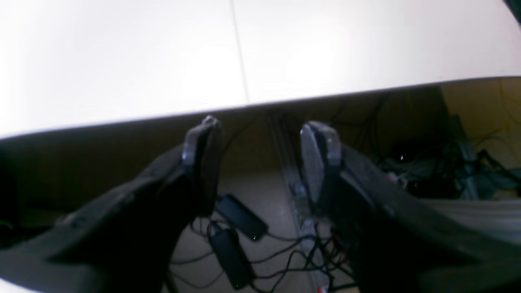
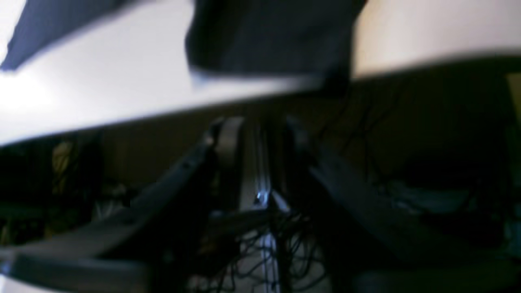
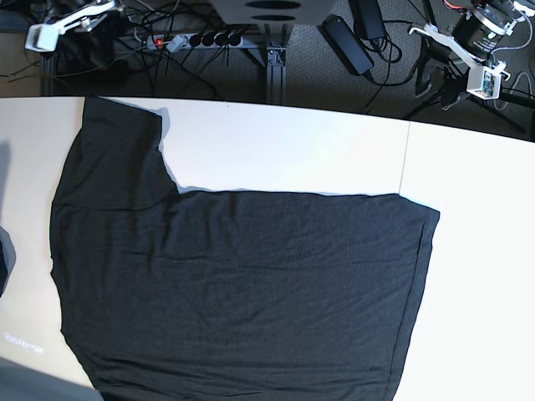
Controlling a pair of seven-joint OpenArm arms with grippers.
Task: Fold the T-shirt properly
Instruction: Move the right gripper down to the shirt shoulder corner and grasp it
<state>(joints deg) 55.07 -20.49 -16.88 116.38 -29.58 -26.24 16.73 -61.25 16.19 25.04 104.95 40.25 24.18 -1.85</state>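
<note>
White counter (image 3: 276,146) with a seam running across it, and behind its far edge the usual floor mess: a power strip (image 3: 188,39), power bricks and loose cables all over; nothing else sits on the counter besides the garment.

The T-shirt (image 3: 242,284) lies spread over most of the counter in the base view, dark charcoal, mostly flat with a few soft wrinkles; one sleeve (image 3: 117,150) sticks up toward the far edge on that view's left, and the straight hem (image 3: 414,292) runs down that view's right; the near part runs off the bottom of the picture, so I can't see the whole outline; no print shows from here, so I'd guess it's face down or the print is out of frame.

Both arms are moving off the cloth, past the far edge; the left pincer (image 1: 260,150) hangs over the floor with its tips clearly spread and nothing between them; the right pincer (image 2: 260,138) is blurry, but there's a visible gap between its tips and no fabric in it, while the sleeve sits just ahead of it on the counter edge.

Progress-wise, I'd call this early; the shirt looks laid out and smoothed, which is the prep part; it may be doubled over once, since only one sleeve shows, but I can't tell for sure; the remaining folds, sleeve in and body over into a neat rectangle, look like they're not done yet.
</note>
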